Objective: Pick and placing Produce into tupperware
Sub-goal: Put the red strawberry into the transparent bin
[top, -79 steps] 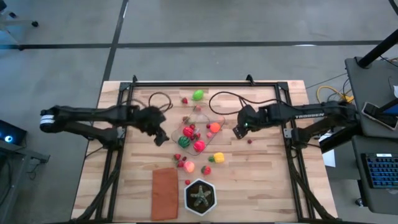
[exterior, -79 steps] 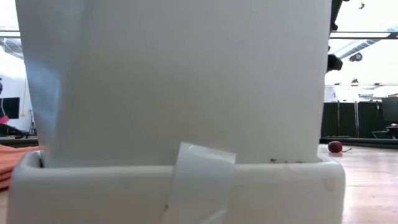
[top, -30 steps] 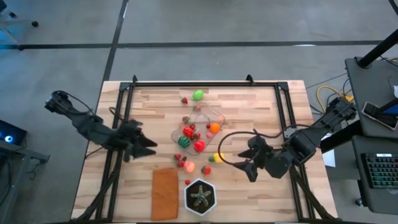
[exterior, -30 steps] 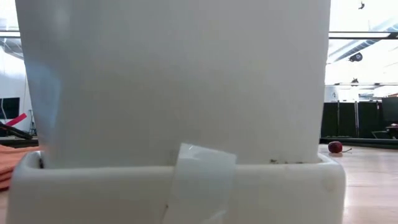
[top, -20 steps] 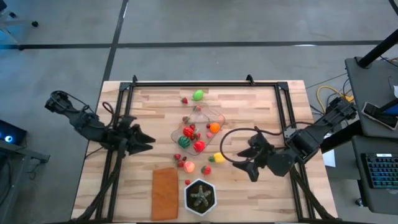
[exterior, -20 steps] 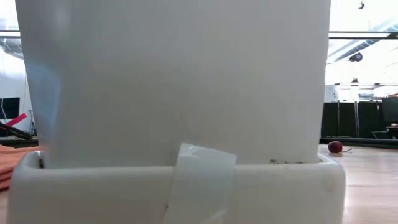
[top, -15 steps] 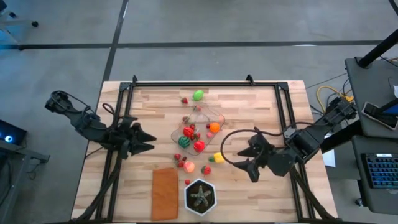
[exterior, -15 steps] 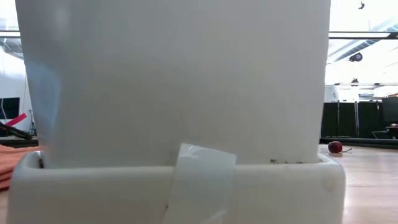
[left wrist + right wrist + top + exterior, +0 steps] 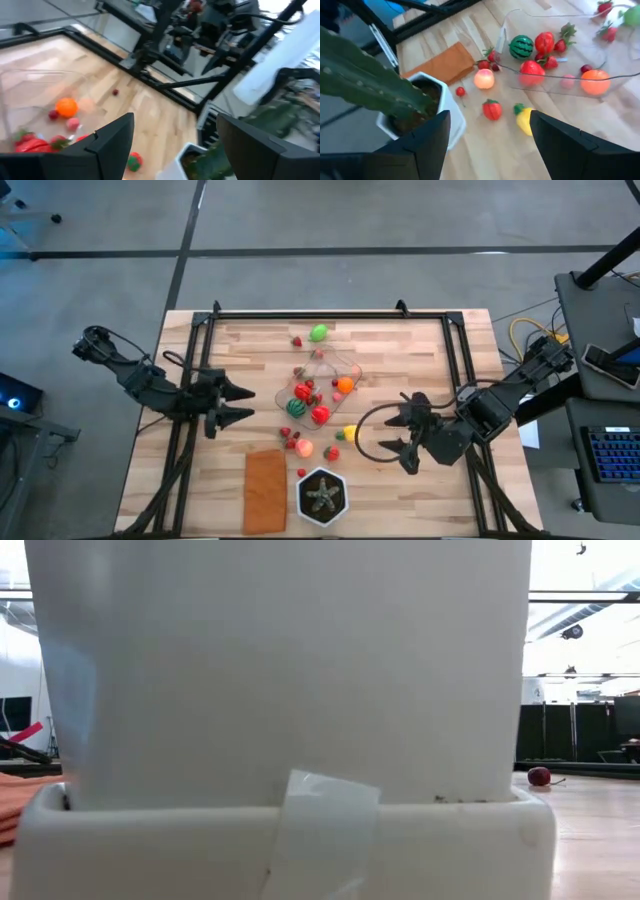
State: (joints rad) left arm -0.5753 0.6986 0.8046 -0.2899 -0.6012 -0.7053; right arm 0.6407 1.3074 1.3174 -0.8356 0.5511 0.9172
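Your right gripper (image 9: pixel 404 440) and left gripper (image 9: pixel 236 402) both hung wide and empty; reaching toward 9 o'clock for the yellow produce (image 9: pixel 350 433) risked knocking the tupperware (image 9: pixel 352 369)

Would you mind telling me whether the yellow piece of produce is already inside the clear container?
No, the yellow piece lies on the bare wood outside the wall of the clear container, next to a red strawberry.

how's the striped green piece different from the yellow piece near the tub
The striped green piece is round, dark green with stripes, and lies inside the clear tupperware. The yellow piece is plain yellow with a green tip, more elongated, and lies on the bare wooden table outside the tupperware. Both are small toy produce, and neither is held by a gripper.
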